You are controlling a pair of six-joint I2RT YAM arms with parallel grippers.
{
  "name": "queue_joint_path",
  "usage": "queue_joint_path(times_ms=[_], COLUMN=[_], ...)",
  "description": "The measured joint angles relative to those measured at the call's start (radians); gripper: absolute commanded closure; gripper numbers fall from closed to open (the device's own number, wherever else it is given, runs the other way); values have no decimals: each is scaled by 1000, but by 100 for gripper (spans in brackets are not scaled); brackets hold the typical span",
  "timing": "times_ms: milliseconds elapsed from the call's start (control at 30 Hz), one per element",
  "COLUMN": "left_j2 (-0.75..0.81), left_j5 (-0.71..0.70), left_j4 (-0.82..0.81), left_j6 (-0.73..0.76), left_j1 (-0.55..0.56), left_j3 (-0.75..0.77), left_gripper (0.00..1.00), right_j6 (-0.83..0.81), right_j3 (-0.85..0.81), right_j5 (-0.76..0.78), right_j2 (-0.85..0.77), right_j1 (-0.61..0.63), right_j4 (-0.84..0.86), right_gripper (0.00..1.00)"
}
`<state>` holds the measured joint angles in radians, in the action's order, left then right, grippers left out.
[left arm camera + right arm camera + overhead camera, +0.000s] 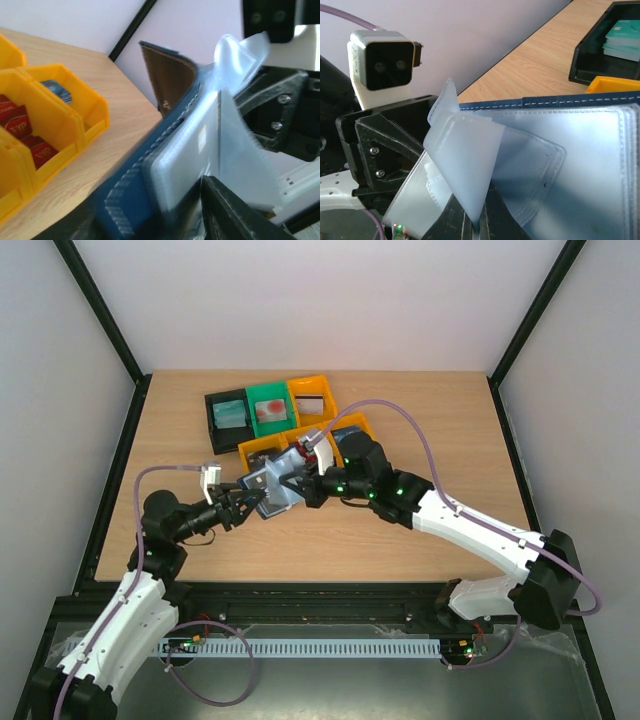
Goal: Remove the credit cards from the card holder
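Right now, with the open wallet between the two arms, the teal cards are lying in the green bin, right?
Not quite. The teal cards lie in the black bin, not a green one; the right wrist view shows it clearly. The rest stands: the open wallet is between the two arms.

We read "VIP" in pale letters on a red card (19, 127) in a yellow bin (65, 145), left wrist view. Print on the blue card (59, 92) is too blurred to read.
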<state>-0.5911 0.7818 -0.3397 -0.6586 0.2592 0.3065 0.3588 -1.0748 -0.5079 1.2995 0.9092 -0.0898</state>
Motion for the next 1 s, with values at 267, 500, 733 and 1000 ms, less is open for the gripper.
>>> queue_joint_path(times_ms=[267,500,733,1000], left_j2=[3,-3,-19,-46], left_j5=[90,-245,-765,-861], left_j4=[-84,269,418,521], left_j6=[-2,294,896,1078], left_j1=[8,10,19,26], left_j3=[-6,106,214,298], left_gripper=[98,98,98,98], right_j6=[-4,-2,-27,-38], right_j3=[52,82,22,6], right_j5=[-56,88,192,-98], right_j2=[-10,-55,-21,19], right_j1=[-11,-55,-88,56], right_j4=[74,39,-107,97], right_gripper=[82,46,53,62])
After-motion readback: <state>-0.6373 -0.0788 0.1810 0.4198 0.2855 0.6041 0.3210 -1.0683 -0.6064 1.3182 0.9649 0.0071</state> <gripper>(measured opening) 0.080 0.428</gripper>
